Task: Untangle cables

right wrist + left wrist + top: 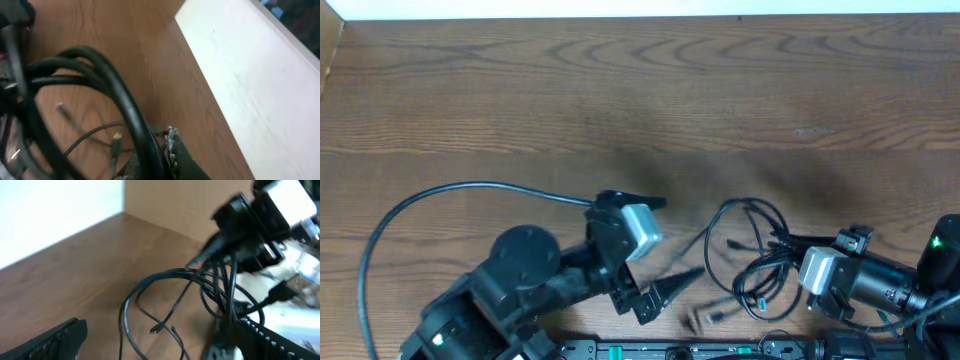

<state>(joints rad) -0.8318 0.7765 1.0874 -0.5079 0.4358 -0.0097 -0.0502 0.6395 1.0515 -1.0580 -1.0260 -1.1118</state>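
A tangle of thin black cables (757,268) hangs above the wooden table right of centre, with loose plug ends. My left gripper (670,292) is open just left of the tangle. In the left wrist view its fingers (160,345) straddle a cable loop (160,277) without touching it. My right gripper (782,247) is at the tangle's right side. In the right wrist view it (161,150) is shut on a bundle of black cable (100,65), which is lifted off the table. The right gripper also shows in the left wrist view (250,225).
A grey connector (705,317) lies near the front edge, below the tangle. The left arm's own black cable (420,200) arcs over the table's left side. A white surface (250,75) borders the table's far edge. A black rail (680,350) runs along the front.
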